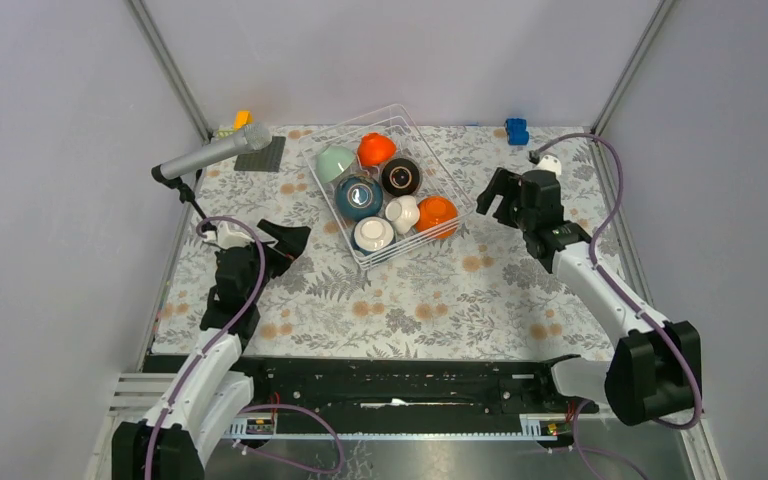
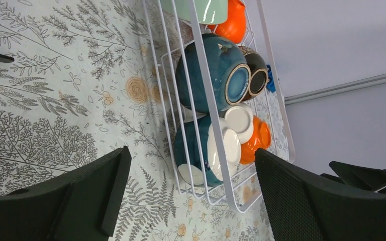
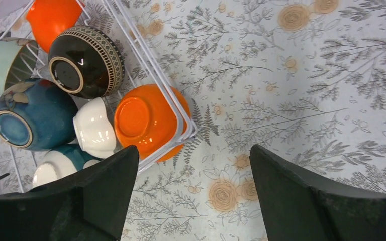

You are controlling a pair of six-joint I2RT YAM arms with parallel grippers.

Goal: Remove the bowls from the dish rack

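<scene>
The white wire dish rack [image 1: 438,158] stands at the table's middle back. It holds several upturned bowls: mint green [image 1: 335,162], orange [image 1: 376,148], dark brown [image 1: 401,176], teal blue [image 1: 359,197], small cream-white [image 1: 402,213], a second orange [image 1: 437,213] and a white-and-teal one [image 1: 373,234]. My left gripper [image 1: 285,240] is open and empty, left of the rack; the left wrist view shows the rack [image 2: 216,150] between its fingers. My right gripper [image 1: 505,195] is open and empty, right of the rack, near the second orange bowl [image 3: 143,120].
A grey microphone-like object [image 1: 215,152] lies at the back left over a dark grey baseplate [image 1: 265,158], with a yellow block [image 1: 243,118] behind. A blue block [image 1: 516,130] sits at the back right. Floral cloth covers the table.
</scene>
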